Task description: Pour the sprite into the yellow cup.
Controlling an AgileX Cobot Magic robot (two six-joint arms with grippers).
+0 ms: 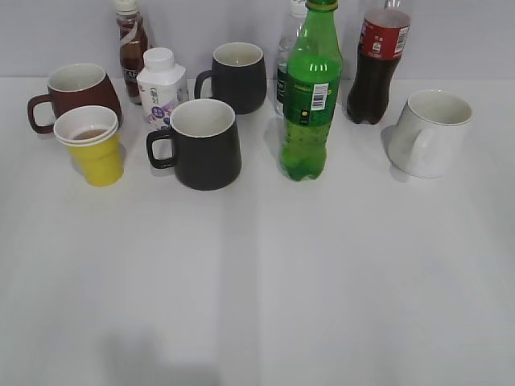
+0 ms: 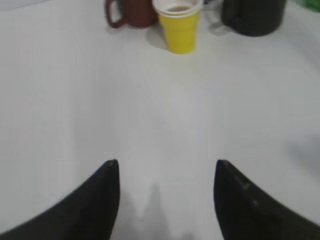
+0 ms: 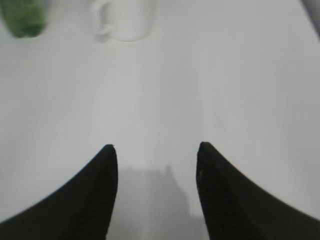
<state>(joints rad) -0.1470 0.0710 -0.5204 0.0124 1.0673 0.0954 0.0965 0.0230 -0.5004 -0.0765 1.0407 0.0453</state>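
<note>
- Nearest of all are the two grippers, seen only from their own wrist cameras: the left gripper [image 2: 167, 167] has its dark fingers spread apart over bare white table [image 1: 257, 281], with nothing between them.
- Likewise the right gripper [image 3: 155, 150] is spread wide and empty, its shadow lying on the tabletop beneath it.
- Neither arm shows in the exterior view.
- Farther back, toward the left, stands the yellow cup [image 1: 94, 147], upright, white inside with something brownish in it; the left wrist camera sees it straight ahead [image 2: 179, 25].
- Just behind it, and touching or nearly so, sits a dark red mug [image 1: 78, 94].
- Right of the cup stands a black mug [image 1: 201, 145], handle to the left.
- Beyond that, the sprite [image 1: 311, 92] stands upright right of centre, cap on, well apart from the yellow cup.
- At the right is a white mug [image 1: 430, 133].
- Along the back row: a small brown bottle [image 1: 131, 44], a white carton [image 1: 161, 87], a second black mug [image 1: 237, 76], a clear bottle [image 1: 288, 56] partly hidden behind the sprite, and a cola bottle [image 1: 376, 68].
</note>
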